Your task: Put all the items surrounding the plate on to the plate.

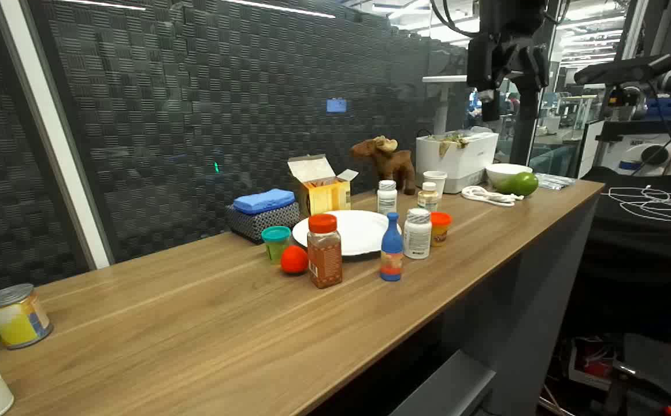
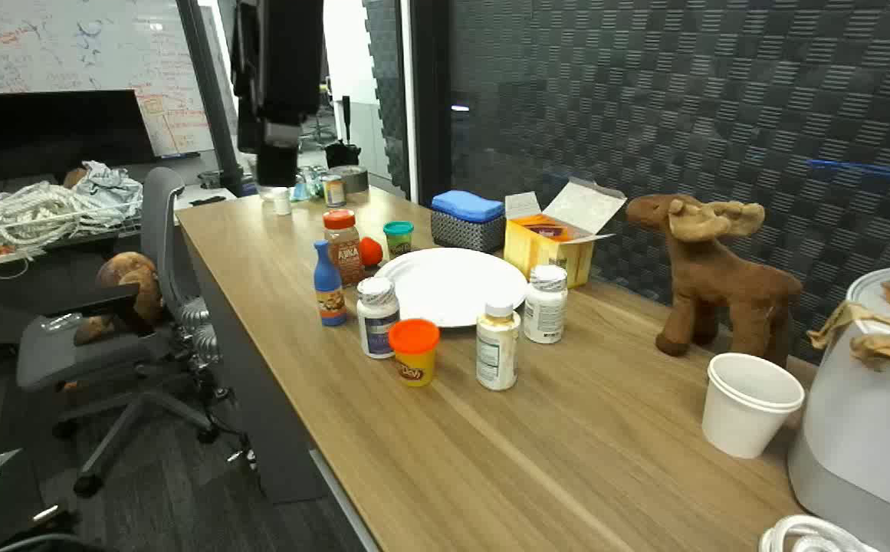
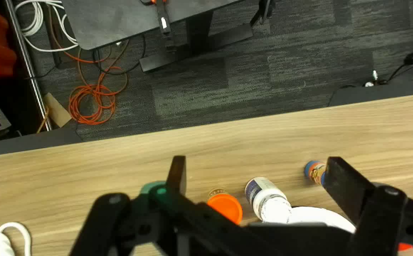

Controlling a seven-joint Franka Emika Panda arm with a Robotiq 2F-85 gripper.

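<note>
8 items (image 2: 414, 354) ringed the plate (image 2: 451, 287), the blue bottle (image 2: 330, 287) toward the counter's (image 1: 196, 335) floor-side edge. Our tool (image 3: 256, 172) hung spread, empty; we judged a slow, straight descent astride the bottle's slim neck surest.

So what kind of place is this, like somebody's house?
Probably not a house; it looks more like a robot lab or an office. In an exterior view there's a whiteboard with writing on it and a grey office chair, and a robot's hand hangs in the air.
</note>
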